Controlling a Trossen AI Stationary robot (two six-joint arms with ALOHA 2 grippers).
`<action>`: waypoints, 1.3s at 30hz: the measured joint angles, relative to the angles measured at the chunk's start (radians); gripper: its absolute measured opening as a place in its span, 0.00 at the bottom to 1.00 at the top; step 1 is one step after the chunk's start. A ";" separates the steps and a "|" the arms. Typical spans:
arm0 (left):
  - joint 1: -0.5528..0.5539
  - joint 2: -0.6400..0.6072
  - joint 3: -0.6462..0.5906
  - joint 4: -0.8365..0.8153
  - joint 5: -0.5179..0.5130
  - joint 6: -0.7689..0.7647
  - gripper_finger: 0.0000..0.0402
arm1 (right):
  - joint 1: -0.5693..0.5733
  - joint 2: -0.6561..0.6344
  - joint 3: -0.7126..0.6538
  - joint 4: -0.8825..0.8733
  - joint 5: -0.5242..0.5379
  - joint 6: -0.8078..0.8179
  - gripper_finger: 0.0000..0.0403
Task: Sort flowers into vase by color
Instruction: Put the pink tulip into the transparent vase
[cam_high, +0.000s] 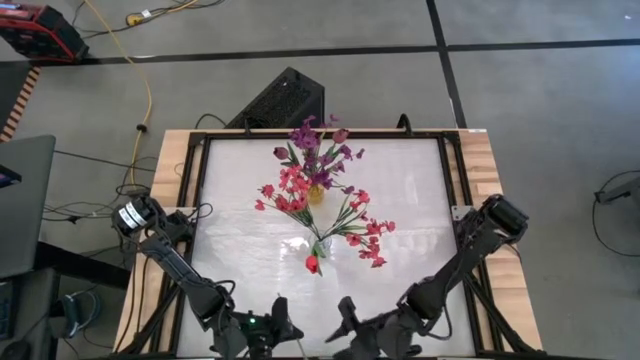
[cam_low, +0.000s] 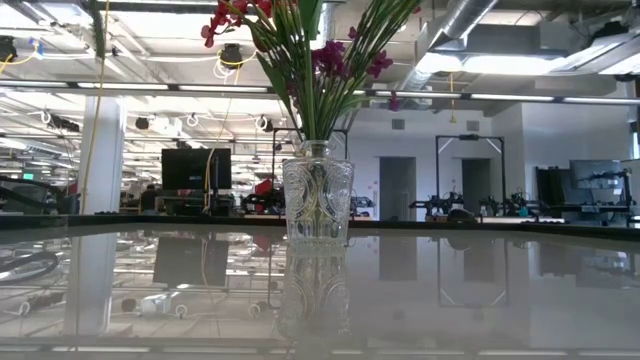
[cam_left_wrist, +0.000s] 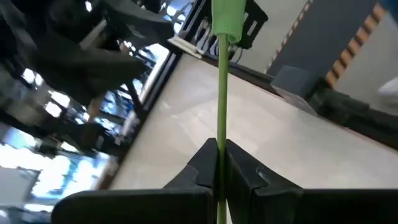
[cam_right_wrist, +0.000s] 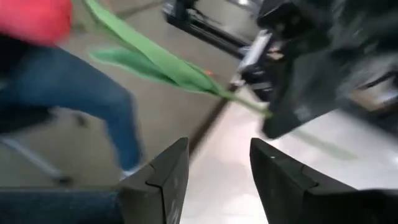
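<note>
My left gripper (cam_high: 272, 326) is at the table's near edge, shut on a thin green flower stem (cam_left_wrist: 221, 106). The right wrist view shows this stem with long green leaves (cam_right_wrist: 155, 62) and a red blossom (cam_right_wrist: 34, 18) reaching out from the left gripper (cam_right_wrist: 292, 93). My right gripper (cam_high: 346, 320) is open and empty beside it, near the same edge. A glass vase (cam_high: 322, 245) in the table's middle holds red-pink sprays and a red tulip (cam_high: 312, 264). A second vase (cam_high: 317, 192) behind it holds purple (cam_high: 315, 140) and red (cam_high: 285, 190) sprays. My left gripper pinches the bare lower part of the stem (cam_left_wrist: 220, 155) between its two fingers. The stem runs crosswise to the fingers, out on one side toward its leafy part (cam_left_wrist: 227, 18). The stem is clear of the table top.
The low view shows the cut-glass vase (cam_low: 318, 200) standing on the glossy table top with stems in it. A wooden frame (cam_high: 170, 180) borders the table. A person's leg in jeans (cam_right_wrist: 74, 93) shows beyond the table's near edge.
</note>
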 joint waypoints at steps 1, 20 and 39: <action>0.004 0.000 -0.012 0.017 0.010 -0.029 0.00 | 0.007 0.000 0.000 -0.004 0.039 -0.050 0.49; 0.061 0.000 -0.248 0.652 0.211 -0.286 0.00 | -0.029 0.147 0.000 0.382 0.189 -0.303 0.49; 0.076 0.000 -0.248 0.739 0.120 -0.233 0.00 | -0.075 0.147 0.000 0.478 0.178 -0.281 0.31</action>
